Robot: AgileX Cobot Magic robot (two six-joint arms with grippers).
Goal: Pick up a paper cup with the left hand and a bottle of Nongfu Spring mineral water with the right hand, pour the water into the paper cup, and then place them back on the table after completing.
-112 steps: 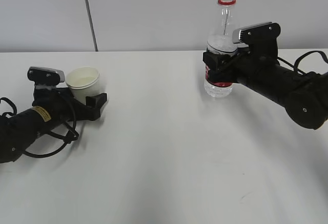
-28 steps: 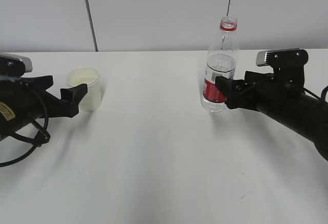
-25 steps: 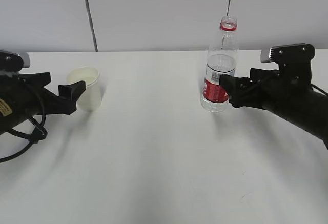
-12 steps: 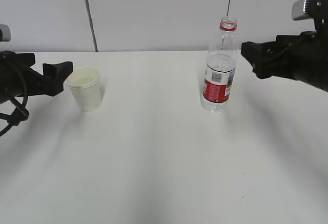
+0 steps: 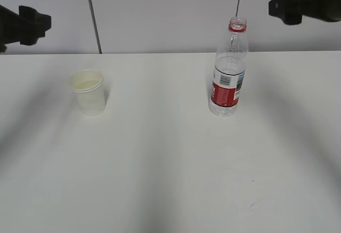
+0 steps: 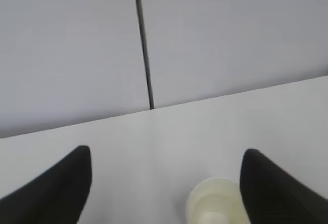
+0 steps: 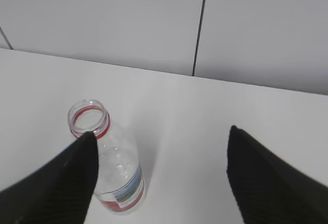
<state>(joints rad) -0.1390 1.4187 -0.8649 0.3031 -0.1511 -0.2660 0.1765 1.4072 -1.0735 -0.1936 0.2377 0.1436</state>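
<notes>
The paper cup point(image 5: 89, 91) stands upright on the left of the white table point(image 5: 170, 163), free of any grip. The uncapped Nongfu Spring bottle point(image 5: 228, 73), clear with a red label, stands upright on the right. My left gripper point(image 5: 32, 24) hangs high at the upper left, well away from the cup. In the left wrist view it point(image 6: 166, 151) is open, with the cup point(image 6: 212, 203) below near the right finger. My right gripper point(image 5: 290, 1) hangs at the upper right, above the bottle. It point(image 7: 161, 133) is open, and the bottle point(image 7: 110, 167) stands by its left finger. I cannot make out the water level.
A grey panelled wall with a dark vertical seam point(image 5: 92, 14) runs behind the table. A small dark mark point(image 5: 250, 205) sits near the table's front right. Nothing else stands on the tabletop.
Both arms have lifted and drawn back from cup and bottle toward the upper corners. The cup and bottle stay standing where they were.
</notes>
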